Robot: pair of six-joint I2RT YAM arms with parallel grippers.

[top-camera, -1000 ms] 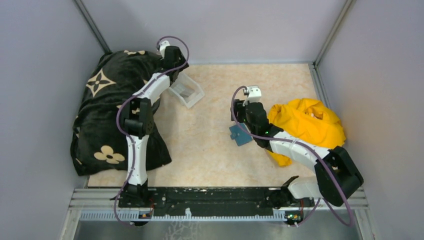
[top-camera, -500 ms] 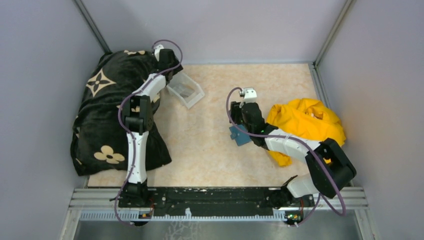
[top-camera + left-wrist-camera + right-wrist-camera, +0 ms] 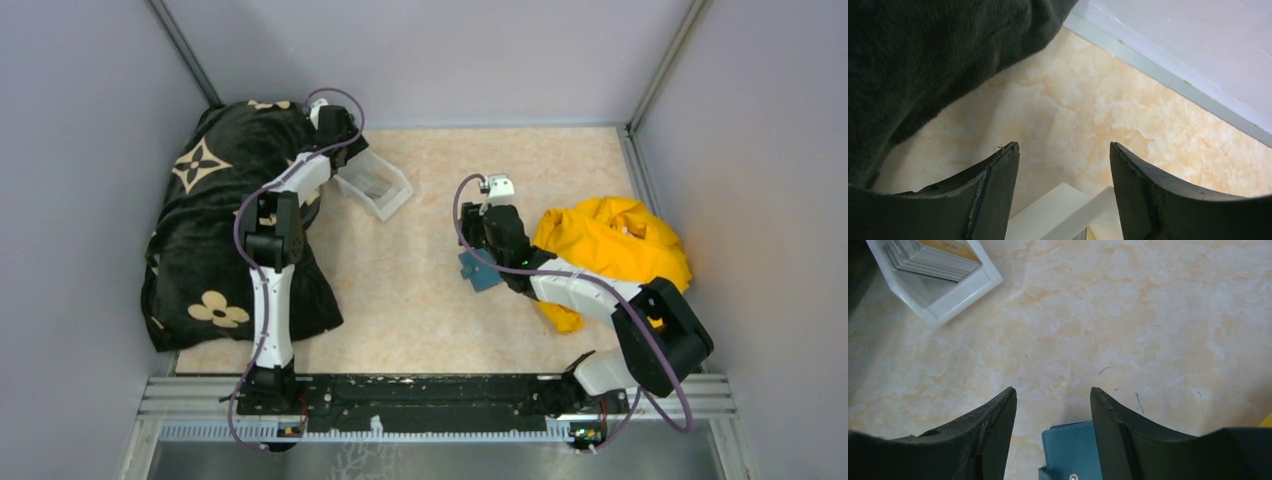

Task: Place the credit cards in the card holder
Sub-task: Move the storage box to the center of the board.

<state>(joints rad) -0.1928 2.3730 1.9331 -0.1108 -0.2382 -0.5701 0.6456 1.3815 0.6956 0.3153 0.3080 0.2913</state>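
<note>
teal card holder (image 3: 1070, 450) lies under spread right jaws; left jaws, also spread, hover above white tray (image 3: 1048, 210).

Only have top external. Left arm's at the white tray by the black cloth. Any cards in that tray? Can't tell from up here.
Observer: Yes. The right wrist view shows a stack of credit cards in the white tray, with a yellow-tan one on top.
Operator: Is that arm holding anything?
Observer: No. The left gripper is open with nothing in it. The tray's rim sits just below the gap.
Operator: And the other arm?
Observer: The right gripper is open too. The teal card holder lies flat beneath it, not gripped.
</note>
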